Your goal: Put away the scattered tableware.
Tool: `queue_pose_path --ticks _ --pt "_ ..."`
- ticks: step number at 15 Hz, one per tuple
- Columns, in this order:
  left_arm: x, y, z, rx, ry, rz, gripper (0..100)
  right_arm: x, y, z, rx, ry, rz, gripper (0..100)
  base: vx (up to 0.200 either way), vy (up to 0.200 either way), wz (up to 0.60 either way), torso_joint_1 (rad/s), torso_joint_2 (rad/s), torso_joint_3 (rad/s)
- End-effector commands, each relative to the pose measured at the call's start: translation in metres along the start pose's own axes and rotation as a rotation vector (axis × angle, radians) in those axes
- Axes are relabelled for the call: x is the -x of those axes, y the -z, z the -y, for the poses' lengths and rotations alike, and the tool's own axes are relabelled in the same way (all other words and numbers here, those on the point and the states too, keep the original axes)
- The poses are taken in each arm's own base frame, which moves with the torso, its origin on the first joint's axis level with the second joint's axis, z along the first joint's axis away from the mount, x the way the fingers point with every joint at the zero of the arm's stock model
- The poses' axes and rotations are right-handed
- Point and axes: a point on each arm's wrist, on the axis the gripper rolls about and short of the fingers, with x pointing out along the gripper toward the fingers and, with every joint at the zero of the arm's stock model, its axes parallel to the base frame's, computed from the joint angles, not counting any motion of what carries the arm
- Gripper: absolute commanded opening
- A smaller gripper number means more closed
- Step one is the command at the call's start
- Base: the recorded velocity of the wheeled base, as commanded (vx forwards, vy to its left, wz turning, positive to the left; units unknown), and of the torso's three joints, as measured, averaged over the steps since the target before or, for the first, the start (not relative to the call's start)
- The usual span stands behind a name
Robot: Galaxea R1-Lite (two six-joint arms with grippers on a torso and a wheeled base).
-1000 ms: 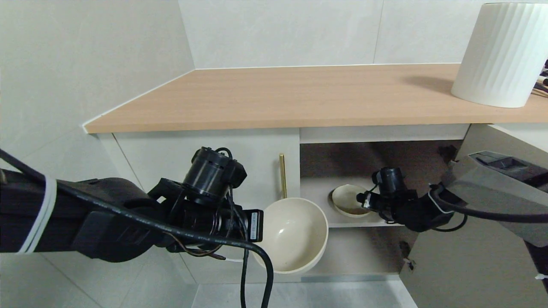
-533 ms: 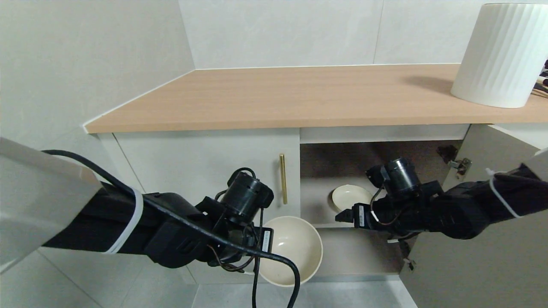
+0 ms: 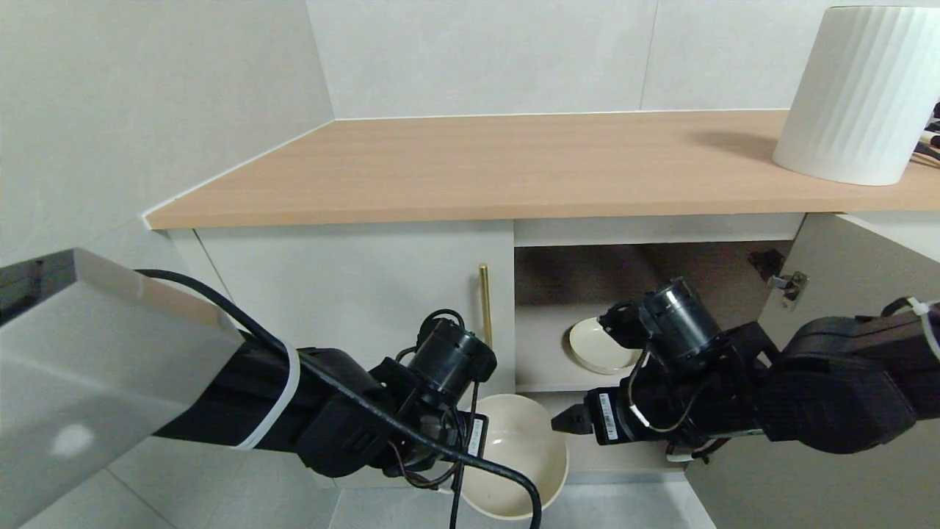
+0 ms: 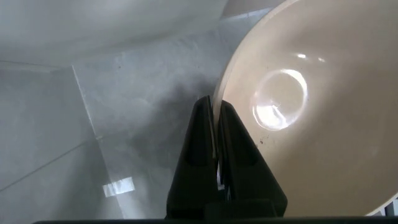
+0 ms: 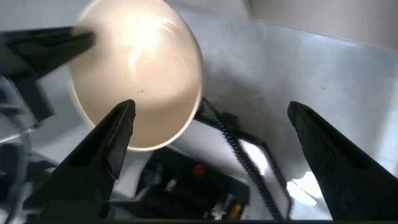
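1. Room: pale tiled wall (image 3: pixel 477 51) meeting in a corner behind the counter; grey tiled floor (image 3: pixel 624 507) below.
2. Counter (image 3: pixel 514 169): one, wood-toned top, its left end against the wall.
3. White ribbed container (image 3: pixel 859 95): one, upright at the counter's right rear edge.
4. Cabinet under the counter, two doors. The left door (image 3: pixel 352 286) is closed, with one brass bar handle (image 3: pixel 485 305) upright along its right edge. The right door (image 3: pixel 844 272) is swung open, with its hinge (image 3: pixel 789 281) showing.
5. Shelf (image 3: pixel 543 353): one, inside the open compartment.
6. Small cream dish (image 3: pixel 598 347): one, on the shelf towards its front edge, partly hidden by the right arm.
7. Large cream bowl (image 3: pixel 514 459): one, held low in front of the cabinet's bottom edge, below the handle and just above the floor, with its hollow facing up and outward.
8. Left gripper (image 4: pixel 216 112): closed tight on the bowl's rim at its left side, one finger inside the rim and one outside.
9. Right gripper (image 5: pixel 210 109): fingers spread wide with nothing between them. It hangs in front of the open compartment's lower part, below the shelf's front edge, just beside the bowl's right rim and apart from it.
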Motion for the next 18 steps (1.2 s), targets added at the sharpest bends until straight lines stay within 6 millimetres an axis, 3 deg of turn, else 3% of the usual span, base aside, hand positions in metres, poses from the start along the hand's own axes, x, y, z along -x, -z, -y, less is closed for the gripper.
queue_pose_path --ticks 1,4,11,12,18 --pt "0.004 0.001 0.003 -0.006 0.009 0.007 0 -0.031 0.017 -0.008 0.045 0.112 -0.041 100 0.000 0.000 0.00 0.000 0.00 0.000" --pt "0.012 0.003 0.009 -0.021 0.026 0.017 0 -0.044 0.020 -0.008 0.050 0.151 -0.036 100 0.000 0.000 0.00 0.000 0.00 0.000" --pt "0.014 0.004 0.011 -0.029 0.023 0.018 0 -0.045 0.018 -0.009 0.038 0.139 -0.007 100 0.000 0.000 0.00 0.000 0.00 0.000" --pt "0.014 0.005 0.011 -0.029 0.023 0.017 0 -0.045 0.018 -0.009 0.038 0.139 -0.007 0 0.000 0.000 0.00 0.000 0.00 0.000" --pt "0.013 0.004 0.011 -0.027 0.023 0.018 0 -0.044 0.018 -0.009 0.038 0.139 -0.009 0 0.000 0.000 0.00 0.000 0.00 0.000"
